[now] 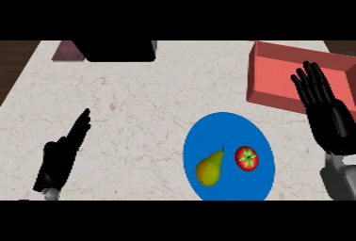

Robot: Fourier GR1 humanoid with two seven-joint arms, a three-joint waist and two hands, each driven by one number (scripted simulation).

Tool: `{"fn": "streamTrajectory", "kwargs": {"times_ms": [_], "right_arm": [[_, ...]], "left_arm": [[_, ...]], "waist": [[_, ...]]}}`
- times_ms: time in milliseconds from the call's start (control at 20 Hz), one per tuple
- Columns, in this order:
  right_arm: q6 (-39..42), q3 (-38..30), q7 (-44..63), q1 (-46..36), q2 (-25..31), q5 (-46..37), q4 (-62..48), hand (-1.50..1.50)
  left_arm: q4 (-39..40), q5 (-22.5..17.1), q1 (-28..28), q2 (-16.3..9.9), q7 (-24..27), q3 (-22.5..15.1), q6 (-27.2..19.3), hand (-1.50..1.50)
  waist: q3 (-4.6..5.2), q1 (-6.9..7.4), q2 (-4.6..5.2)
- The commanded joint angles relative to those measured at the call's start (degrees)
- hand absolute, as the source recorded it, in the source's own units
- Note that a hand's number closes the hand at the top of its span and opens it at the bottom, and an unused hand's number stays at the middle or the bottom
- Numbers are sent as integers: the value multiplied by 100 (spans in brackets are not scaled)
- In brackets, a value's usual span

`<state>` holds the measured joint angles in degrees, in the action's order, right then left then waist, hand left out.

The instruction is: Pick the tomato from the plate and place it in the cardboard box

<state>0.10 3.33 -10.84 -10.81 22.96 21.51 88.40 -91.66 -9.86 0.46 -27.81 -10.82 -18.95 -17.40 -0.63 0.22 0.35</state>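
A red tomato (246, 158) with a green stem star lies on the blue plate (230, 129), right of centre. Beside it on the same plate lies a yellow-green pear (210, 168). The box (278, 77) looks salmon red and sits at the upper right, its open inside facing up. My right hand (323, 106) is open with fingers straight, raised at the right edge, overlapping the box's right part and apart from the tomato. At the lower left, my left hand (62, 153) is open, edge-on, fingers pointing up and away, far from the plate.
The marble counter (132, 103) fills the view. A dark block (119, 51) stands at the top edge, with a dull purple object (67, 52) to its left. Dark wood shows beyond the counter's top-left corner.
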Motion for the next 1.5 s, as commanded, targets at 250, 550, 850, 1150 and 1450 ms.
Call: {"fn": "streamTrajectory", "kwargs": {"times_ms": [250, 550, 850, 1150, 1450], "right_arm": [[81, -862, 476, -453, 1354, -181, 1317, -150], [425, -801, -84, 660, 2128, -1507, 1308, -150], [469, -388, -983, 1054, 2474, -2877, 1633, -150], [985, 179, 343, 1166, 3122, -3808, 2247, -150], [1989, 1176, 2163, 544, 3246, -4211, 3470, -150]], "left_arm": [[-308, 359, -1081, -472, 1118, 264, 701, 0], [337, 107, -1384, -255, 1561, 409, 1265, 0], [420, 129, -1583, -203, 1474, 425, 1442, 0], [244, 231, -1019, -246, 1786, 365, 1582, 0], [602, -11, -1540, -272, 1672, 712, 1877, 0]], "waist": [[91, -366, -126], [67, -178, -34], [64, -128, -34], [74, 31, -47], [82, 52, -19]]}}
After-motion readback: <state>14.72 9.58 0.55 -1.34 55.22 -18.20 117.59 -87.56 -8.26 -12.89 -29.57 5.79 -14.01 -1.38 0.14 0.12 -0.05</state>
